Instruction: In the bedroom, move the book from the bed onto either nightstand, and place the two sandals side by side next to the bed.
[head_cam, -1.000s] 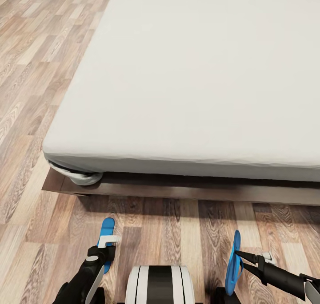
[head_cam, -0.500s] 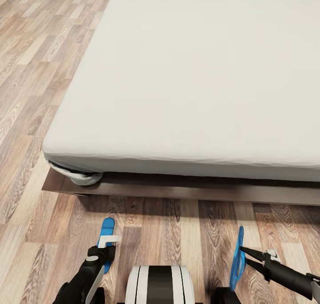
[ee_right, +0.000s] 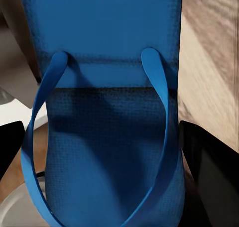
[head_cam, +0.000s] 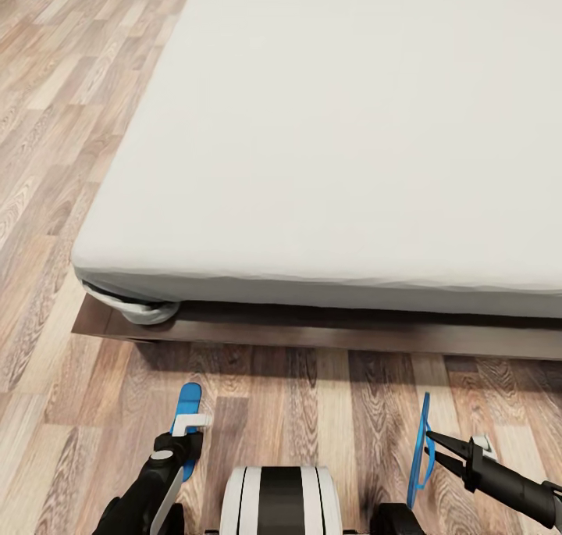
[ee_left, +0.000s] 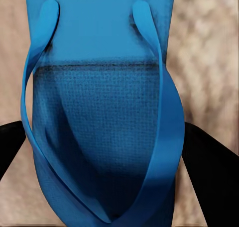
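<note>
Both grippers, left (head_cam: 190, 424) and right (head_cam: 432, 443), each clamp a blue sandal (head_cam: 187, 407) (head_cam: 422, 451) over open floor (head_cam: 312, 410) below the bed (head_cam: 328, 328) frame edge.

Bed (head_cam: 351, 168): pale mattress on dark wooden platform frame, spans most of the view; near corner at lower left. Wood-plank floor (head_cam: 47, 168) beside and in front of it. Left gripper (head_cam: 186, 433) low over floor, clamping a blue sandal (head_cam: 187, 404) pointing toward the bed. Right gripper (head_cam: 434, 446) clamps second blue sandal (head_cam: 421, 449), held on edge, off the floor.
</note>
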Motion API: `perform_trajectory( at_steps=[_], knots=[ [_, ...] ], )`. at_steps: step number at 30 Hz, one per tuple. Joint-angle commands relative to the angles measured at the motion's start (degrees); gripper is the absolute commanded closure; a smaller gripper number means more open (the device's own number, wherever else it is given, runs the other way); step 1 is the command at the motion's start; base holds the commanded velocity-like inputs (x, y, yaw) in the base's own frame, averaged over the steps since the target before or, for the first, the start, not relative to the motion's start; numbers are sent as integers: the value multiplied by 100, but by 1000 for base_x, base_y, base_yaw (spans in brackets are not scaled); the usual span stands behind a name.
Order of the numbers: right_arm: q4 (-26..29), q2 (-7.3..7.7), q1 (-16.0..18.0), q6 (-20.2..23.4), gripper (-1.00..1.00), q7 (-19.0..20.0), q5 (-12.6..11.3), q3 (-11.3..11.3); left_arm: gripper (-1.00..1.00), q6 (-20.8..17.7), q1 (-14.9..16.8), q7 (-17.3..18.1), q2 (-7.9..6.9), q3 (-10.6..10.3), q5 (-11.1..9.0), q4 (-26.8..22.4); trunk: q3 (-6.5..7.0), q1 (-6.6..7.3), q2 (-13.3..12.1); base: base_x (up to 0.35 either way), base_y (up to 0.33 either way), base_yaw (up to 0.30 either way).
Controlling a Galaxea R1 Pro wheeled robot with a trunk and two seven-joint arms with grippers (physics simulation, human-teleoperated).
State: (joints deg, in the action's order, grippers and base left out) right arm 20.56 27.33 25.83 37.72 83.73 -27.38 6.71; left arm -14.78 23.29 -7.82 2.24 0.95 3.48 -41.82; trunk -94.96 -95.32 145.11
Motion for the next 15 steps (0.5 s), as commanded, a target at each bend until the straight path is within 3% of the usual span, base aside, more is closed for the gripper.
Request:
perform_trajectory(
  at_steps=[1, 15],
  knots=[
    [1, 0, 1, 59, 100, 9, -9, 6, 100, -34, 0, 1, 4, 10, 38, -11, -26, -1, 3, 0, 0, 0],
    [1, 0, 5, 51, 100, -23, -4, 6, 100, -34, 0, 0, 4, 8, 41, -11, -48, -4, 4, 0, 0, 0]
  ],
)
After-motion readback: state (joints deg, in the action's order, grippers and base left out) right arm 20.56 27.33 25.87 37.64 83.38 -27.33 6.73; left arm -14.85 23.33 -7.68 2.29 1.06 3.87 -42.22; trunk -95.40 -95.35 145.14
